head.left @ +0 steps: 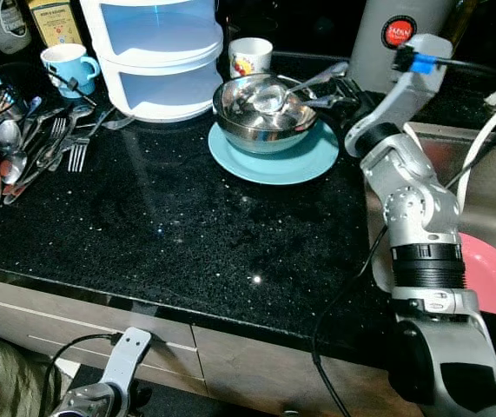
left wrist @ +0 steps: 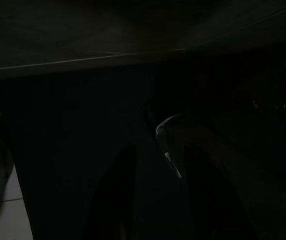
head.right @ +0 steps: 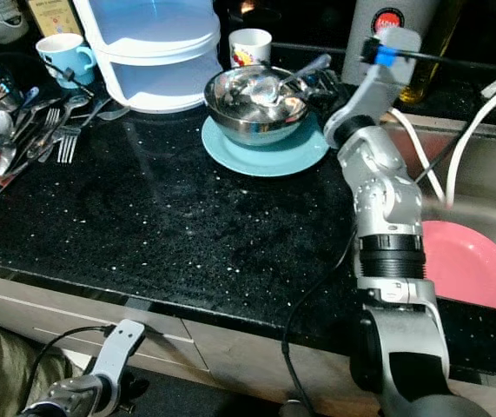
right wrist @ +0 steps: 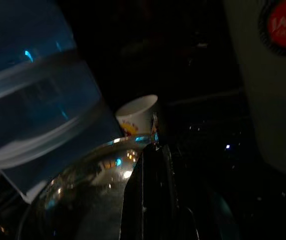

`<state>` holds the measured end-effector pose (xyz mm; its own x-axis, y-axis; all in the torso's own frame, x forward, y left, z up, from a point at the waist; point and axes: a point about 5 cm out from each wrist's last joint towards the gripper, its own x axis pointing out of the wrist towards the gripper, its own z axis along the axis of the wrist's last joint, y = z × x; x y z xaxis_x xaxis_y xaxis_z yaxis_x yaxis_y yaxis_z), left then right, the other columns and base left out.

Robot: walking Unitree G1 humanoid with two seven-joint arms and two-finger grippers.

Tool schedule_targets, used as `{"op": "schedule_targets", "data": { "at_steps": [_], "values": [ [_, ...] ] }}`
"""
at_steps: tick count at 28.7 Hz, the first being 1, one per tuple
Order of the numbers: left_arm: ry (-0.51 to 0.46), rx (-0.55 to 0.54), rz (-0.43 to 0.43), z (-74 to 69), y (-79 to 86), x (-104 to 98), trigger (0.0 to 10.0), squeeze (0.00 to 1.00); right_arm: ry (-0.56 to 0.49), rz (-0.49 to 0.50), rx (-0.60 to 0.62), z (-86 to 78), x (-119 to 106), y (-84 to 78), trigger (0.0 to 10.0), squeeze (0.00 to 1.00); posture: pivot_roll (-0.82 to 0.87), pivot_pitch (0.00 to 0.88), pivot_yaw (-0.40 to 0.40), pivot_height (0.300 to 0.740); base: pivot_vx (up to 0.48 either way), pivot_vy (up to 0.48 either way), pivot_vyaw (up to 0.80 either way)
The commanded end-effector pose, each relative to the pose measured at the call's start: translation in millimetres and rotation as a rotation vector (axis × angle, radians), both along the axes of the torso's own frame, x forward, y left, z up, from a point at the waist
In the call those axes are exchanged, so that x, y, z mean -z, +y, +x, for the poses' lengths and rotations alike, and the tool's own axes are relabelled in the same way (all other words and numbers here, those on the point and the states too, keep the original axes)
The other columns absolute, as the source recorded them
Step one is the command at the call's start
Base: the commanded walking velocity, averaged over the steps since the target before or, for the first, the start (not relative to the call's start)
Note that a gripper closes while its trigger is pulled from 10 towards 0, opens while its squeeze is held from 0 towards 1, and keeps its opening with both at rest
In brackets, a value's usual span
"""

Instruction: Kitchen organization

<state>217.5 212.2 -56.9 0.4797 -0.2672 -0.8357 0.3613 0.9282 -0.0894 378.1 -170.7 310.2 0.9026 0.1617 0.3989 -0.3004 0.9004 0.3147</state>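
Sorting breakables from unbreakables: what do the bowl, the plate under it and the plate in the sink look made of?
Bowl: likely stainless steel, polished, with mirror-like reflections. Plate under it: teal, smooth and evenly coloured, either glazed ceramic or melamine. Pink plate in the sink: matte, uniform colour, probably plastic or melamine, though ceramic is possible.

My head views are sharp and evenly lit from above; glare sparkles on the black countertop (head.left: 187,226) and steel bowl (head.left: 261,109). My left wrist view is nearly black, my right wrist view dim with blue glints.
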Motion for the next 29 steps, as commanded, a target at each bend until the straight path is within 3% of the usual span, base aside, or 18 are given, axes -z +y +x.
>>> {"op": "schedule_targets", "data": {
  "at_steps": [1,8,29],
  "values": [
    [0.026,0.001,0.005,-7.0,0.1,4,10.0,0.00,-0.040,0.020,0.005,-1.6,-9,-2.4,0.0,0.00,0.04,0.129,0.001,0.740,0.000,0.000,0.00],
    [0.028,0.005,0.008,-7.0,0.6,4,10.0,0.00,-0.171,0.137,-0.121,-14.0,-29,2.2,0.0,0.00,0.04,0.129,0.005,0.740,0.000,0.000,0.00],
    [0.027,0.007,0.011,-6.8,0.4,4,10.0,0.00,-0.309,0.263,-0.320,-32.7,-47,10.8,0.0,0.00,0.04,0.128,0.005,0.740,0.000,0.000,0.00]
  ]
}}
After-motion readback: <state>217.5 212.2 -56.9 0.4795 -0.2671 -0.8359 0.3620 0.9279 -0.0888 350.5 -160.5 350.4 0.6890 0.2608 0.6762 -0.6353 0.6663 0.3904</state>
